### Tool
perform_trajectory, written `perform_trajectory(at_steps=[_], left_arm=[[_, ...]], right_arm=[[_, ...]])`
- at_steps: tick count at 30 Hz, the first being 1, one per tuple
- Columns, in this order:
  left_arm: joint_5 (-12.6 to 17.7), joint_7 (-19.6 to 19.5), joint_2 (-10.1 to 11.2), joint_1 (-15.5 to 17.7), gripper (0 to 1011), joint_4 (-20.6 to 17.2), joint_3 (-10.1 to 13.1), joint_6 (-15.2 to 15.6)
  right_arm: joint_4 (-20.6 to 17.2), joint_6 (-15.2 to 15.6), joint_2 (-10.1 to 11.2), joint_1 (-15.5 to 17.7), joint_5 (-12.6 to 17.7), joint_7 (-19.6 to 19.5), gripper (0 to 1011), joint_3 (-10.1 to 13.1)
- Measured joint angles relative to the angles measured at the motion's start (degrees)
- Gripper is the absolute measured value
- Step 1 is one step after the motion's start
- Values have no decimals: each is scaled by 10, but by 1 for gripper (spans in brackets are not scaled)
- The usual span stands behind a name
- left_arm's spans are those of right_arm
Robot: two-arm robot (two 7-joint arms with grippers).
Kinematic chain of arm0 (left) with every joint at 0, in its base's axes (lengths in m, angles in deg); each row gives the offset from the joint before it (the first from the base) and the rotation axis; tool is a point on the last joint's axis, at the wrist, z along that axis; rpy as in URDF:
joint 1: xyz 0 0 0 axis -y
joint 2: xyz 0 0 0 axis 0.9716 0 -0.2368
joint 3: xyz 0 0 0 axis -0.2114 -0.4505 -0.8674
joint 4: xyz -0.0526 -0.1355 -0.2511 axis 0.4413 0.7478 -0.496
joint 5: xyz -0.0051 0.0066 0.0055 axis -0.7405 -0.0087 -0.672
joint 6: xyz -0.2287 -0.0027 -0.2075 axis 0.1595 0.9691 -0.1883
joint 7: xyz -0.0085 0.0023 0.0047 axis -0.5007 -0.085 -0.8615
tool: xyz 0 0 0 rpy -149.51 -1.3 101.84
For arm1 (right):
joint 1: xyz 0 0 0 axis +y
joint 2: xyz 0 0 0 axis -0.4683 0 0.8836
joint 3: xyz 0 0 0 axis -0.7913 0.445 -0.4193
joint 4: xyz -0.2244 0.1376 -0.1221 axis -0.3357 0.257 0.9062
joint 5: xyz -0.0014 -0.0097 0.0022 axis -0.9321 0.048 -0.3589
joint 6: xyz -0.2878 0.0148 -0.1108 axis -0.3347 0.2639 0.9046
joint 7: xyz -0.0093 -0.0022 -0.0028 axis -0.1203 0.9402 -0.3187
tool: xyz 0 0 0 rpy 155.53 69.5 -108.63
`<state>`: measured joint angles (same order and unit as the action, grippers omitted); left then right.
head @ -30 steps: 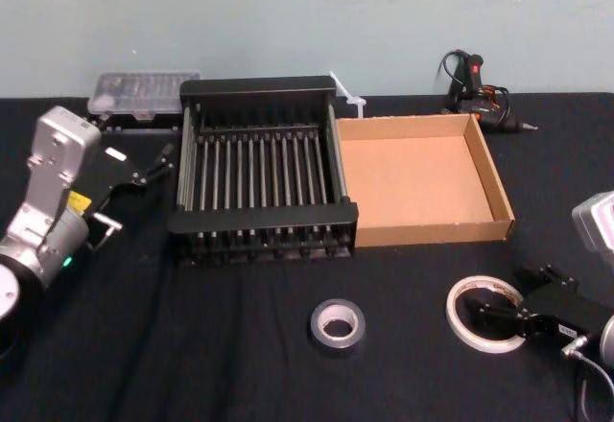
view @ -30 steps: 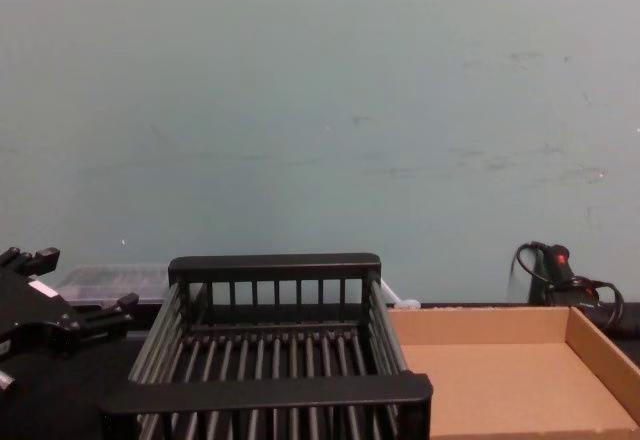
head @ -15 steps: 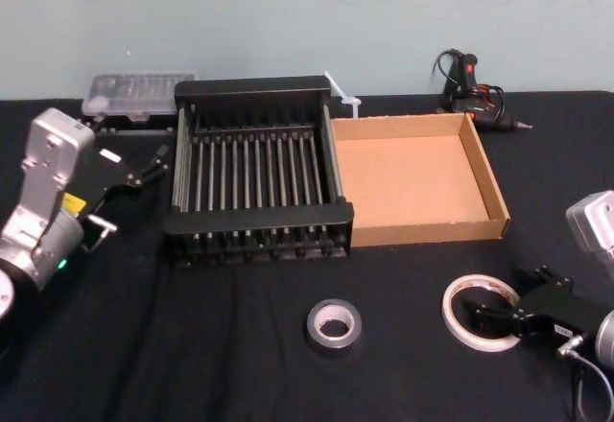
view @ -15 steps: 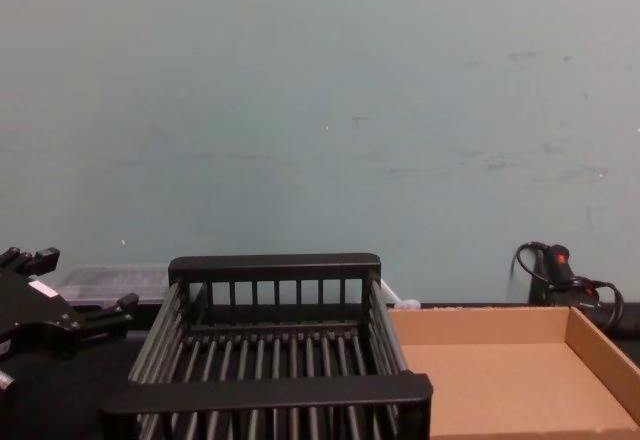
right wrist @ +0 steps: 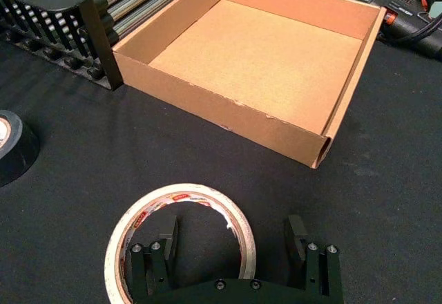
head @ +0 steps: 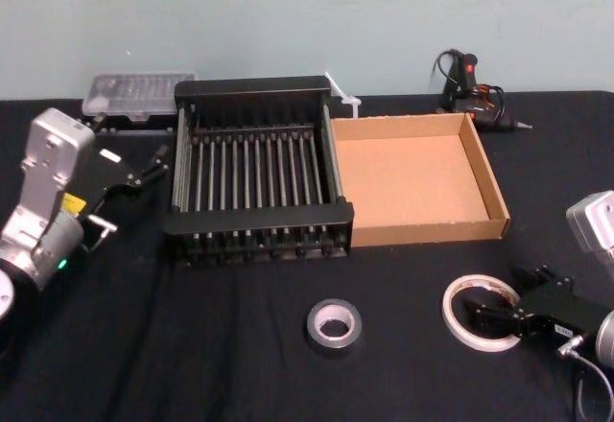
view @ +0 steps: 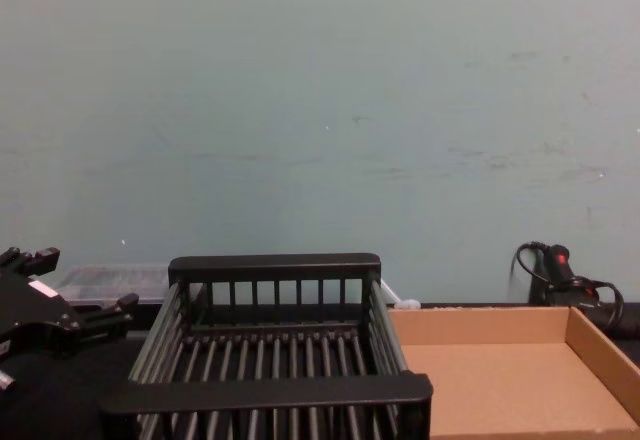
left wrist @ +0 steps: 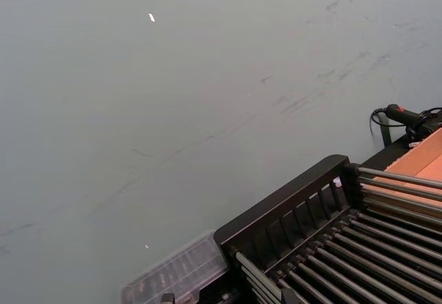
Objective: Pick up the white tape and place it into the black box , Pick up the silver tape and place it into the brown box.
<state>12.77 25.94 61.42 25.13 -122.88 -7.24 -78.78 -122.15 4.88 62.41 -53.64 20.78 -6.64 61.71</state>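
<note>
Little has shifted: my right gripper stays low, spread wide astride the wall of the white tape near the bench's front right corner; closing seems next. Left gripper idles open beside black box.

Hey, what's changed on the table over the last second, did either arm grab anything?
Nothing visibly changed, and nothing was grabbed or let go. The right gripper stays open at the near edge of the white tape, which lies on the table. The left gripper stays open beside the black box. The silver tape and the brown box are where they were.
</note>
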Motion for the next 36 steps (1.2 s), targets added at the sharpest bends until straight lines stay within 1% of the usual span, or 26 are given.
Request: perform_trajectory(at_steps=[12,13,15,17,18,19,20,22,26,27,28,29,30,32,33,35,36], left_arm=[[0,0,0,0,1001,0,0,0],[0,0,0,0,1001,0,0,0],[0,0,0,0,1001,0,0,0],[0,0,0,0,1001,0,0,0],[0,0,0,0,1001,0,0,0],[0,0,0,0,1001,0,0,0],[0,0,0,0,1001,0,0,0],[0,0,0,0,1001,0,0,0],[0,0,0,0,1001,0,0,0],[0,0,0,0,1001,0,0,0],[0,0,0,0,1001,0,0,0],[0,0,0,0,1001,0,0,0],[0,0,0,0,1001,0,0,0],[0,0,0,0,1001,0,0,0],[0,0,0,0,1001,0,0,0],[0,0,0,0,1002,0,0,0],[0,0,0,0,1001,0,0,0]], right_arm=[[0,0,1,0,0,0,1002,0],[0,0,1,0,0,0,994,0],[0,0,1,0,0,0,944,0],[0,0,1,0,0,0,925,0],[0,0,1,0,0,0,872,0],[0,0,1,0,0,0,840,0],[-1,0,1,0,0,0,840,-1],[-1,0,1,0,1,0,787,-1],[-1,0,1,0,1,0,632,-1],[-1,0,1,0,1,0,618,-1],[-1,0,1,0,1,0,572,-1],[-1,0,1,0,1,-1,561,-1],[-1,0,1,0,1,-1,509,-1],[-1,0,1,0,1,-1,472,-1],[-1,0,1,0,1,-1,413,-1],[-1,0,1,0,1,-1,367,-1],[-1,0,1,0,1,-1,308,-1]])
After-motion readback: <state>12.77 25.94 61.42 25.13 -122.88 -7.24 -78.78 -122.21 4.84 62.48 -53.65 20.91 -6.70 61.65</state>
